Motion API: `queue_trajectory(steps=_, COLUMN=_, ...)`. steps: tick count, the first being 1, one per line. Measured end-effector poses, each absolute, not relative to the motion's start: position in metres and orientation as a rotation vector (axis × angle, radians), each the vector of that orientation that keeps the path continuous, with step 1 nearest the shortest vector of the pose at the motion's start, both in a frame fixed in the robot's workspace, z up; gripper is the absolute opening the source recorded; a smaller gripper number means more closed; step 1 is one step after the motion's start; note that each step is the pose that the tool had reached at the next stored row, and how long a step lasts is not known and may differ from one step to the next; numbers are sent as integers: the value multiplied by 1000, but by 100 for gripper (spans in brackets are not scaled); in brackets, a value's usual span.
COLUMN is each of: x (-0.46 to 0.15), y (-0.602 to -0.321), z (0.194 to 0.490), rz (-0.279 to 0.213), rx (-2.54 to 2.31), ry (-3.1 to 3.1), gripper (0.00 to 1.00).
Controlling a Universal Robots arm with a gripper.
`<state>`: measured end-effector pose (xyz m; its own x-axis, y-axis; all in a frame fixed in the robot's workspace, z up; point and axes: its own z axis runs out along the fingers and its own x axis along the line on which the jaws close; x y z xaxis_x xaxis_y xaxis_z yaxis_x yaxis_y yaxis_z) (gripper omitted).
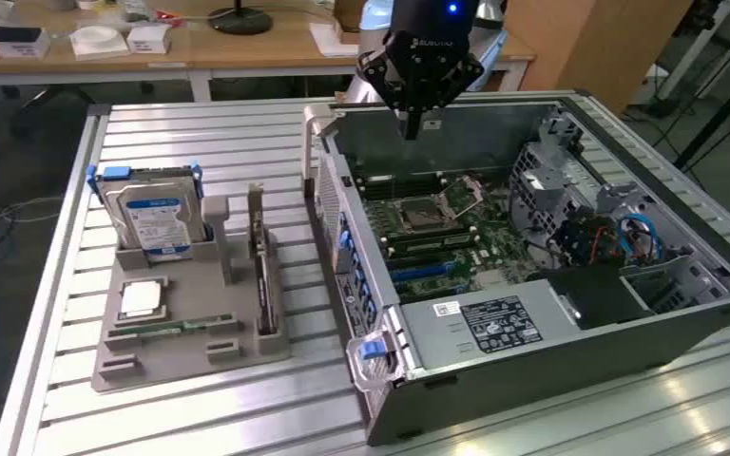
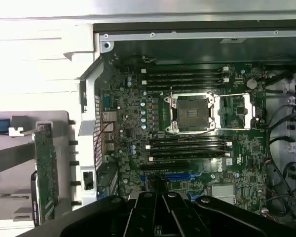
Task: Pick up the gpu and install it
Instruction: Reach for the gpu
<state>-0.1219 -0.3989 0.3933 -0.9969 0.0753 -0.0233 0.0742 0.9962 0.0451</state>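
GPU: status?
Gripper shut, empty, over the open case. GPU on edge in the gray holder, untouched. Hard drive beside it, apart.

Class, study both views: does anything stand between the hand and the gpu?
Yes. The hand hangs over the open case, while the gpu stands on edge in the grey holder outside it. The case's perforated wall rises between them. The hand looks higher than that wall's rim, so the way over it seems free.

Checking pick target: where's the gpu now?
Exterior view's left: the gpu stands on edge in the grey holder, between the hard drive and the computer case.
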Motion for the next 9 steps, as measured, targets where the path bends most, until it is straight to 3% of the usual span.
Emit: queue_trajectory(steps=9, x=-124, y=-399, z=393, rz=69, rx=117, ry=3114, gripper=11)
